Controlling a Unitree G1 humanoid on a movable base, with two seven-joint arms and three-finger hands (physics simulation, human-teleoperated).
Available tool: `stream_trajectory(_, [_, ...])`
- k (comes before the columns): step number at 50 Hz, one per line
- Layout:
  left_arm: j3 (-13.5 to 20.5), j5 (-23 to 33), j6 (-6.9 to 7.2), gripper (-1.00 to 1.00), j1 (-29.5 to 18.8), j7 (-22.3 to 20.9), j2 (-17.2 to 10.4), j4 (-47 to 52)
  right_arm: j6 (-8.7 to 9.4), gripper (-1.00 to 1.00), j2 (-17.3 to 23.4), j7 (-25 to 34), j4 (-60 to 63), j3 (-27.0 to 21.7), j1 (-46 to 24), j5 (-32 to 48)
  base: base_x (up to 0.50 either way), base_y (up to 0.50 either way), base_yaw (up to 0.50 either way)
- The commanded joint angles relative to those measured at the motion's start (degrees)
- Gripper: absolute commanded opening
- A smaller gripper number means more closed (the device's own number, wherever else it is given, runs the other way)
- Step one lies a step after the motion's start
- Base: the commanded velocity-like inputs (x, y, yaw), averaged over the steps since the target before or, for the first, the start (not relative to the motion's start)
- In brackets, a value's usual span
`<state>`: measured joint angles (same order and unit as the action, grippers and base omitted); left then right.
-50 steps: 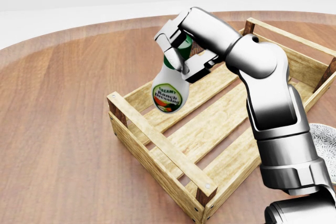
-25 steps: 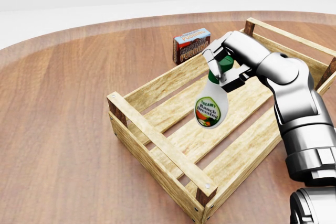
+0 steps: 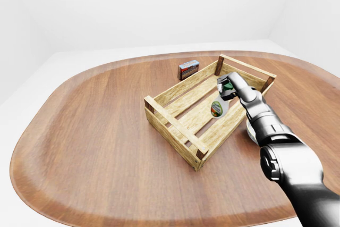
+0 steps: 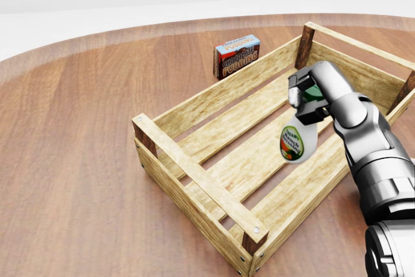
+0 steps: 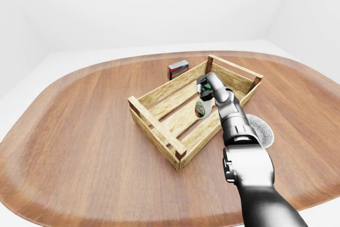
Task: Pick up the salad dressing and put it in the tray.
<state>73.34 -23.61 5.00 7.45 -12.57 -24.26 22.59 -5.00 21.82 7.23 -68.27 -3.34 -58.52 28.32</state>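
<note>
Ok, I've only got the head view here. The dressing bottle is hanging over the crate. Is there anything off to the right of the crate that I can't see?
Observer: Yes. A round speckled plate lies on the table to the right of the crate, partly hidden by your right arm.
Operator: And the crate's right end, which is cut off for me?
Observer: The right-eye view shows that end whole. Nothing shows in it. Only the salad dressing bottle hangs over the slats, held at its neck by the right hand.
Operator: Where's the left hand?
Observer: It shows in no view.
</note>
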Motion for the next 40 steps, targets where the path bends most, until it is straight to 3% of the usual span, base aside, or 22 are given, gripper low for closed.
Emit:
stream_trajectory(1, [-0.2, 0.2, 0.00, 1.00, 0.0, 0.0, 0.0, -0.2, 0.00, -0.98, 0.2, -6.6, -4.2, -0.9, 0.2, 2.1, 0.00, 0.00, 0.00])
stream_trajectory(6, [0.0, 0.1, 0.00, 1.00, 0.0, 0.0, -0.1, -0.4, 0.00, -0.98, 0.7, -8.4, -4.8, -1.0, 0.6, 2.7, 0.00, 0.00, 0.00])
stream_trajectory(11, [-0.5, 0.3, 0.00, 1.00, -0.1, 0.1, 0.1, -0.3, 0.00, -0.98, 1.5, -16.7, -5.3, -2.4, 0.9, 1.8, 0.00, 0.00, 0.00])
stream_trajectory(40, [-1.3, 0.6, 0.00, 1.00, 0.0, 0.0, 0.5, -1.4, 0.00, -0.98, -0.8, -15.0, -6.7, -2.5, 0.2, -1.3, 0.00, 0.00, 0.00])
